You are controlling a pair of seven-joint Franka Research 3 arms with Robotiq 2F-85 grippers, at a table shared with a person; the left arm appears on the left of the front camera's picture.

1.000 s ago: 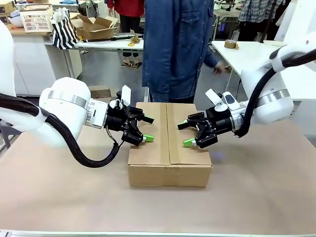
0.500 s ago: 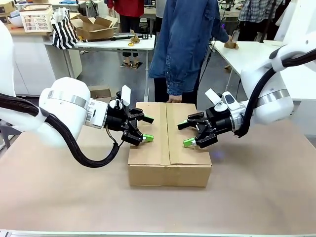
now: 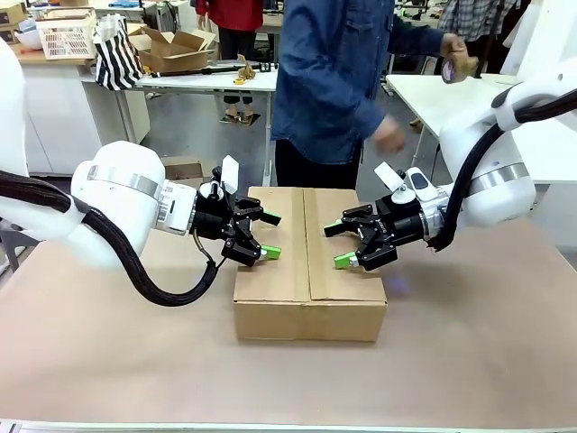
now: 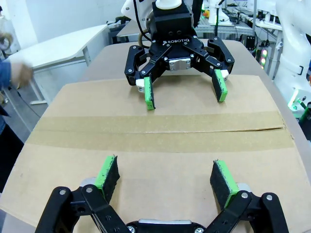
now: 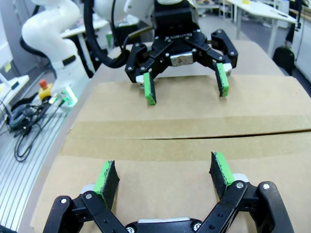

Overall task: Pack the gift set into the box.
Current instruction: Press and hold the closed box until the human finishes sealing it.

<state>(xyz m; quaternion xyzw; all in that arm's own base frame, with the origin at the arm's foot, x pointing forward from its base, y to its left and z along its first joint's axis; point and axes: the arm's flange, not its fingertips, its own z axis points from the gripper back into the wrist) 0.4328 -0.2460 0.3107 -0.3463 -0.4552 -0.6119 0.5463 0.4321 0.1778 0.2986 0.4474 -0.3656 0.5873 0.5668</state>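
The box (image 3: 306, 298) stands in the middle of the table with its top flaps shut, a seam running down the centre. My left gripper (image 3: 273, 235) hovers open just over the left flap. My right gripper (image 3: 334, 244) hovers open over the right flap, facing it. In the left wrist view my left gripper (image 4: 164, 167) is low over the box (image 4: 160, 131), with the right gripper (image 4: 186, 99) opposite. The right wrist view mirrors this: right gripper (image 5: 163, 165), box (image 5: 184, 128), left gripper (image 5: 187, 95). The gift set is hidden.
A person in a denim shirt stands behind the box, one hand (image 3: 389, 135) loose and the other raised with a tape roll (image 3: 457, 56). A white table (image 3: 433, 95) is at the back right. A smaller carton (image 3: 176, 47), a striped bag (image 3: 117, 54) and a lattice basket (image 3: 68, 36) sit far back left.
The person has turned to the right, picked the tape roll up off the white table and raised it. Both grippers and the box have stayed still.
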